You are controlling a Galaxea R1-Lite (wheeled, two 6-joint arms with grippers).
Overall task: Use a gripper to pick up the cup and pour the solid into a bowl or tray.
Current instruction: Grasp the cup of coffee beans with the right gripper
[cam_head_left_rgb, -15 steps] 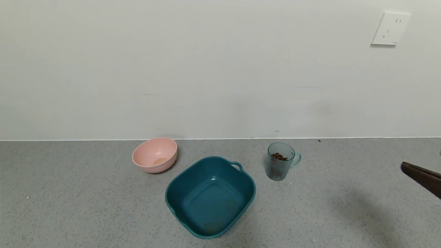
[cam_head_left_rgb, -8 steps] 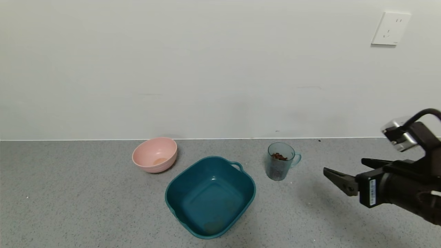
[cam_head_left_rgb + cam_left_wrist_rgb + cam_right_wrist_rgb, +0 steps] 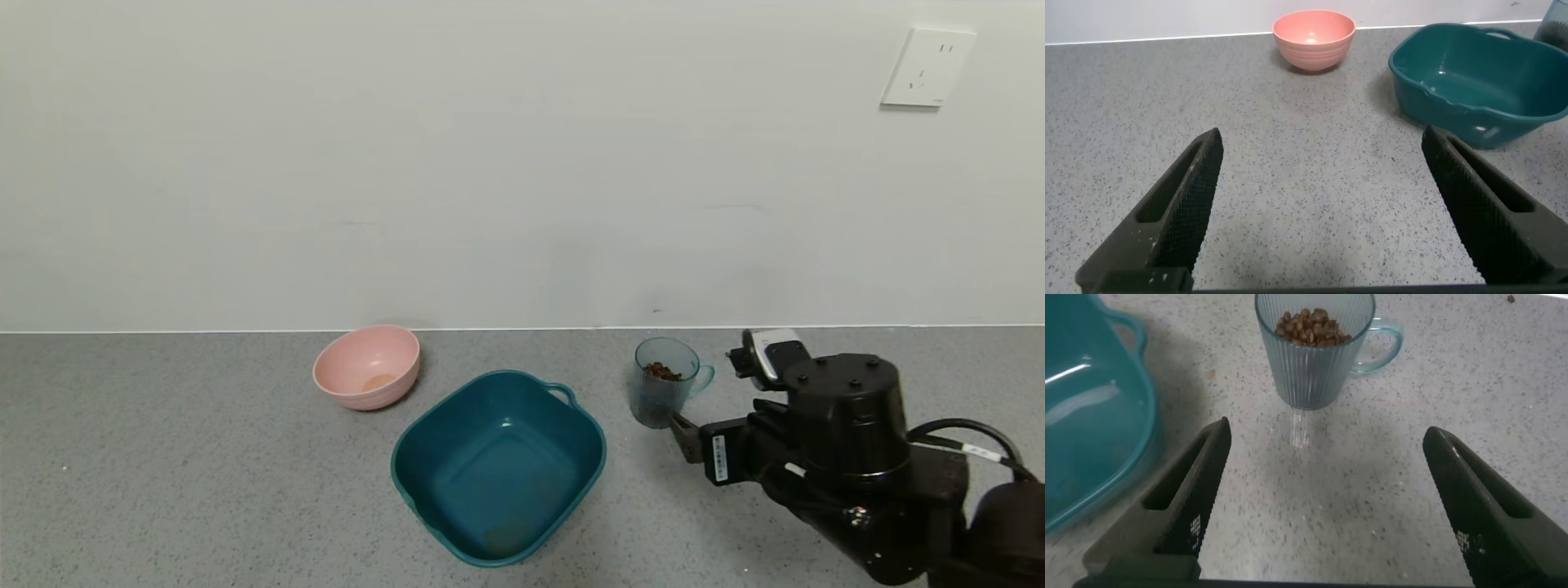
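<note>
Facing the cup (image 3: 1315, 349) with fingers spread wide, the right gripper (image 3: 1323, 506) lines up its grasp; beans (image 3: 1311, 327) wait inside, basin (image 3: 498, 465) just beside.

A small translucent grey-blue ribbed plastic cup (image 3: 662, 384) stands upright on the tabletop, holding reddish-brown bean-like pieces (image 3: 1311, 327) (handle pointing away from the basin). Just beside it sits a large dark teal rounded-square plastic basin (image 3: 424, 482).
</note>
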